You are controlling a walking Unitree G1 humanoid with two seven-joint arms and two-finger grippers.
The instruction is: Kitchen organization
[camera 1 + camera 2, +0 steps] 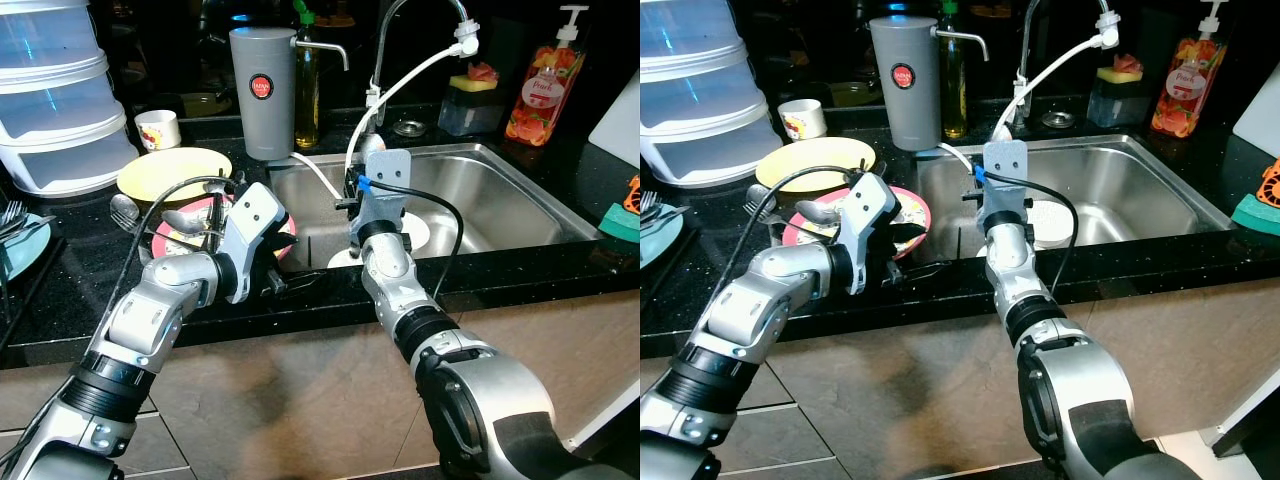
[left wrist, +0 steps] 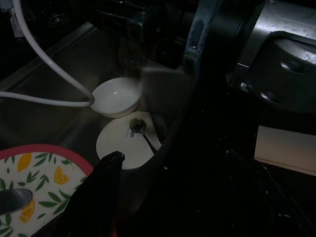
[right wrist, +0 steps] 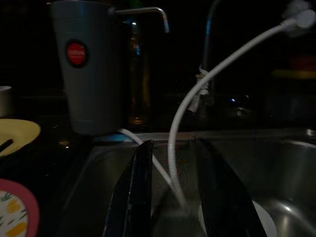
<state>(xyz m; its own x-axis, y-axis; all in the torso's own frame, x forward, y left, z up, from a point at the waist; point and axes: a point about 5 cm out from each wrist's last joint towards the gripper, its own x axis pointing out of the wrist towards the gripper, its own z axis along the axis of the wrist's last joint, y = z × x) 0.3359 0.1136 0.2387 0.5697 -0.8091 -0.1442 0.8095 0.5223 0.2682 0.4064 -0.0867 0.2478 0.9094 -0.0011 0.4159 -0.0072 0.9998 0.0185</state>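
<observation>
The black speckled stone bench (image 1: pixel 70 290) runs across the scene, with a stainless steel sink basin (image 1: pixel 510 200) sunk into its right half. At the bench's far left corner stands a stack of clear plastic tiered containers (image 1: pixel 55 100). A tall grey cylindrical dispenser with a red round label (image 1: pixel 262 92) sits at the back edge, just beside the sink's left rim, and a white flexible hose (image 1: pixel 400 90) curves from the tap down into the basin. An orange soap pump bottle (image 1: pixel 545 85) stands at the back right.

Left of the sink lie a round pale yellow plate (image 1: pixel 172 172) and, nearer the front edge, a round pink-rimmed plate printed with lemons and leaves (image 2: pixel 34 182), touching the sink's left rim. On the sink floor sit a flat white plate with a metal spoon on it (image 2: pixel 118 140) and, just beside it, a small white bowl (image 2: pixel 114 97).

The left gripper (image 1: pixel 272 252) hovers over the pink-rimmed plate at the front edge; its fingers are apart. The right gripper (image 3: pixel 173 187) reaches over the sink's front left corner, its two black fingers spread apart and holding nothing.
</observation>
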